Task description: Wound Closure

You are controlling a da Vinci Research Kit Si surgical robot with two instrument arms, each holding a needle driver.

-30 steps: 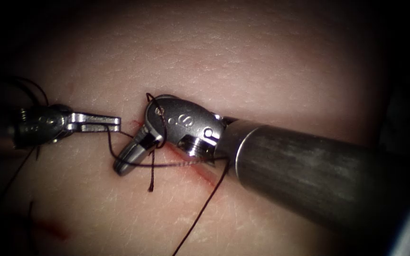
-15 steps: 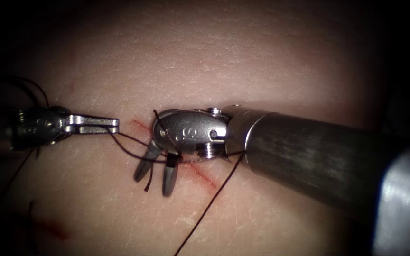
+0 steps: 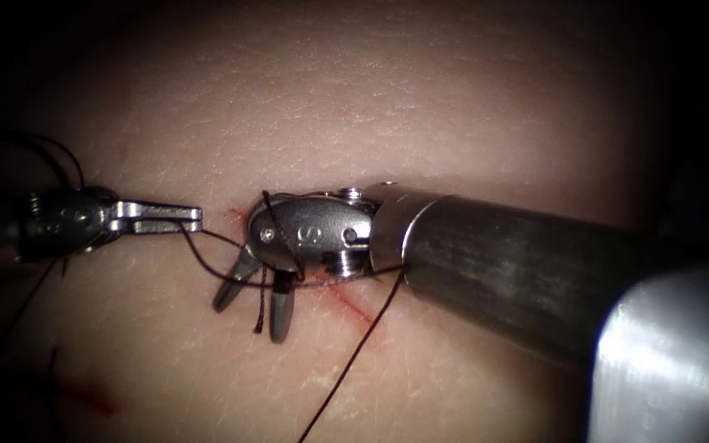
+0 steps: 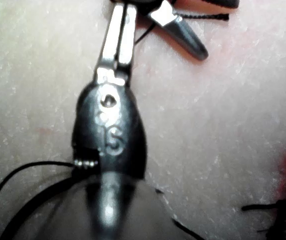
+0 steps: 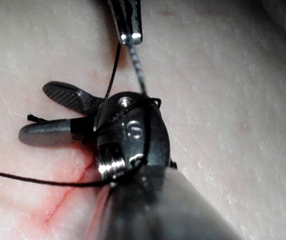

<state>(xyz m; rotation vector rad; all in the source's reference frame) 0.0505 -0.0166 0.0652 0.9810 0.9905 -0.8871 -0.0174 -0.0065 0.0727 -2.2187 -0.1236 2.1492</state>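
The cut (image 3: 346, 302) runs as a thin red line across the tissue (image 3: 453, 107), partly under the right tool's wrist.

Well to the left of the cut, your left tool (image 3: 194, 216) has its jaws pressed together on the thread (image 3: 207, 254). From there the strand sags toward the cut's left end.

At that left end, the thread loops around the wrist of your right tool (image 3: 248, 316). Its jaws were closed a second ago and are now spread wide, holding nothing. The short cut end of thread (image 3: 261, 299) hangs between them, just left of the cut. From the right wrist view, the frayed tip lies just beside one jaw, though I cannot tell if it touches.

To the right of that, a long strand crosses the cut and trails away from it toward the near edge.

This reads as a knot being tied, with the wrap on the right tool and the tail waiting. The next move calls for a sure grip on that short end without losing the loop from the wrist. Keep the left tool's grip steady, because slack there would let the wrap slide off.
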